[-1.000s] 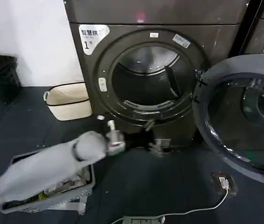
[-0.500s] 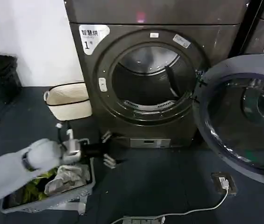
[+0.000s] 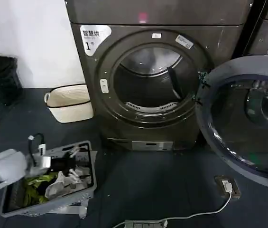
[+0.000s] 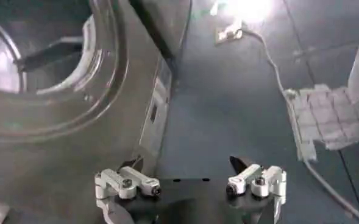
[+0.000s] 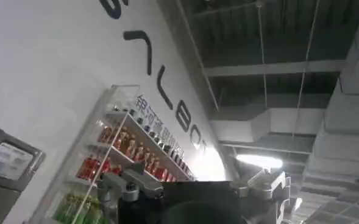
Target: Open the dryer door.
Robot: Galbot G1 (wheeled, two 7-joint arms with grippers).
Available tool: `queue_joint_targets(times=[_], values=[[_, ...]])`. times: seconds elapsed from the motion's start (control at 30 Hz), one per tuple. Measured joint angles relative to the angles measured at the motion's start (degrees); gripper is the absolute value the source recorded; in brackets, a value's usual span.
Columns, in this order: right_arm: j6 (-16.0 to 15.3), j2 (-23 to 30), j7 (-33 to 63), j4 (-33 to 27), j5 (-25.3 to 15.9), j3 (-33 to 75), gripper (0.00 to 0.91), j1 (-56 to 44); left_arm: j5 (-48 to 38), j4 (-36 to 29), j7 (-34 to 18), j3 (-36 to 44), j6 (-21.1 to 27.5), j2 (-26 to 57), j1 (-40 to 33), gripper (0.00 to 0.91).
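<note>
Chrome-ringed dryer door (image 3: pixel 247 118): swung fully out on its hinge at the right of the drum mouth, grey-blue inner rim facing the camera, dark glass showing reflections. Judged open as the task asks, since nothing covers the mouth.

Dryer (image 3: pixel 148 76): dark grey-bronze front-loader, white label marked "1" at upper left of the front panel. The drum (image 3: pixel 148 80) appears empty; only its perforated wall and one paddle show.

Left gripper (image 3: pixel 69 164): low at the robot's left, above the grey laundry basket (image 3: pixel 84 192) and well apart from the door. In the left wrist view its fingertips (image 4: pixel 249 179) stand spread wide with nothing between them. Placement suggests an arm drawn clear of the door's swing, the work on the door done.

Right gripper (image 5: pixel 191 195): raised and pointed toward ceiling and wall; the right wrist view shows its fingers parted and empty. Judged parked.

Grey laundry basket: on the floor left of the dryer, holding crumpled clothes, green and pale pieces among them.

Cream woven basket (image 3: pixel 69 102): on the floor against the dryer's left side; contents not visible.

Floor: white cable (image 3: pixel 195 216) running to a small box (image 3: pixel 227 186) below the open door.
</note>
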Motion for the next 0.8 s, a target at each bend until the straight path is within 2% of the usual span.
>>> queue_joint_targets(times=[0.43, 0.8], values=[[0.19, -0.02, -0.14, -0.15, -0.27, -0.38, 0.907, 0.65, 4.28, 4.92, 3.19, -0.62, 4.46, 3.42, 0.08, 0.907], [0.25, -0.15, -0.18, -0.26, -0.35, -0.50, 0.907, 0.87, 4.65, 8.28, 4.44, 2.06, 4.85, 4.63, 0.53, 0.907]])
